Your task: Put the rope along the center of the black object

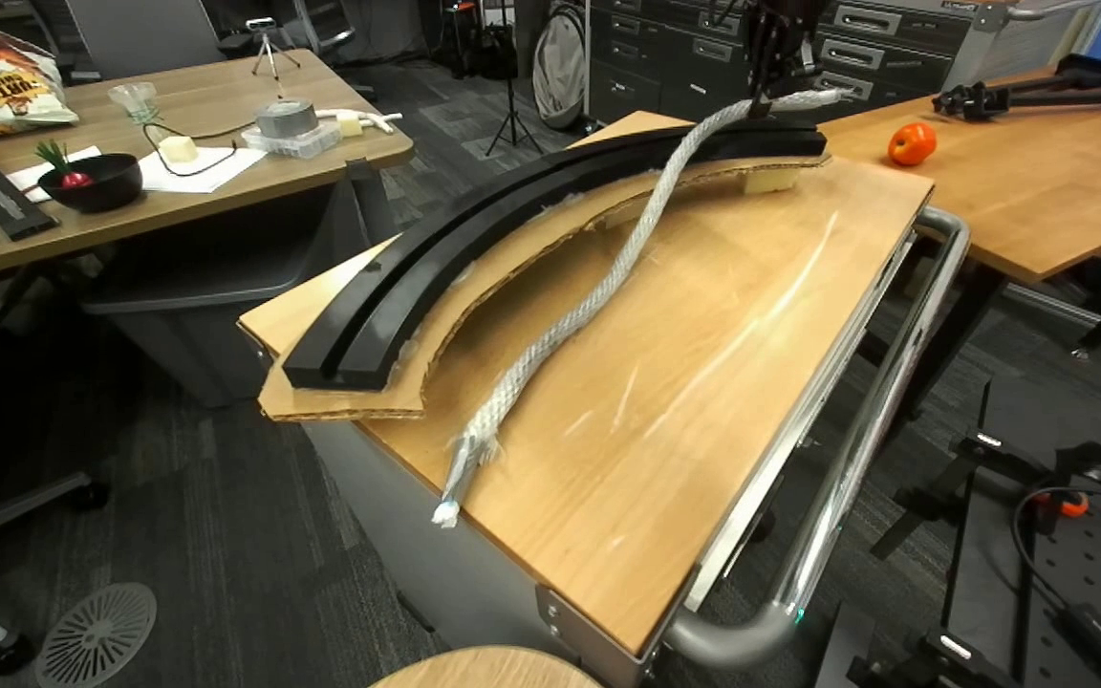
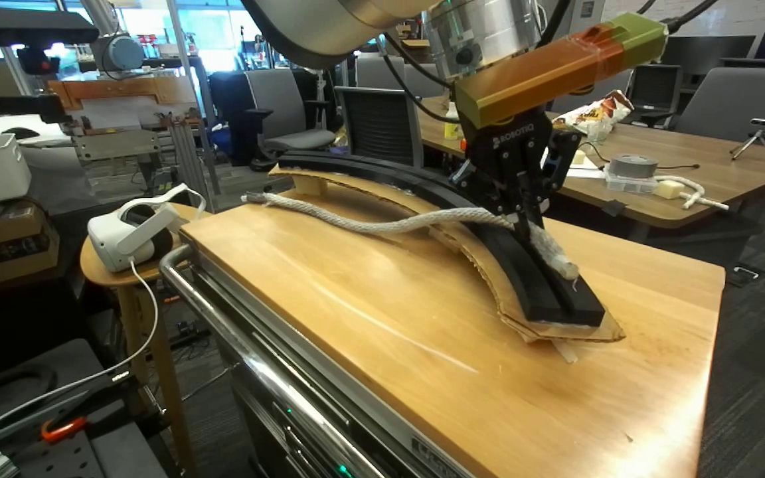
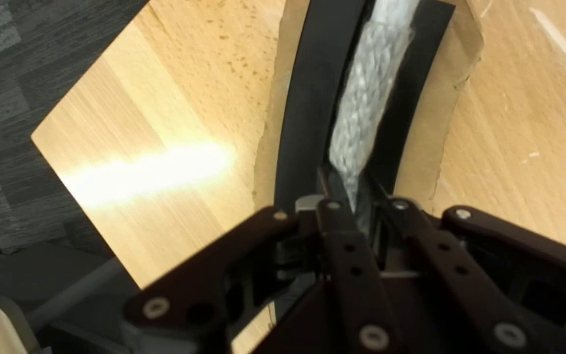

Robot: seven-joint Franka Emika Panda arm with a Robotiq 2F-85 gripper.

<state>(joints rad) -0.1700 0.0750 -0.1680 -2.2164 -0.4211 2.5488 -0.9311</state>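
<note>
As my gripper (image 3: 354, 188) clenches the braided, grey-white rope (image 1: 629, 256) near one end, that short end sticks out past my grip, above the black object (image 1: 460, 234) and lined up with its central groove in the wrist view. Behind the grip, the rope crosses the arc's inner side and sags in a loose S down onto the tabletop (image 1: 703, 401), which is glossy, light wood. Its other end, frayed and wrapped in something shiny, reaches the tabletop's edge. I see the black object as a smooth, rigid curve with two raised sides, sitting on ragged corrugated cardboard (image 1: 431, 334) with a pale block (image 1: 768, 180) underneath. A polished metal rail (image 1: 847, 487) runs along the side.

On the brown table (image 1: 340, 91) beyond, a round black bowl (image 1: 101, 196) holds a red bulb (image 1: 75, 179) with green shoots, and a clear plastic box (image 1: 297, 141) bears a grey tape roll (image 1: 287, 122) on top. A see-through cup (image 1: 135, 98) stands near a crinkled snack bag (image 1: 10, 86). Below that table is a grey tub (image 1: 202, 344); I cannot make out its contents.
</note>
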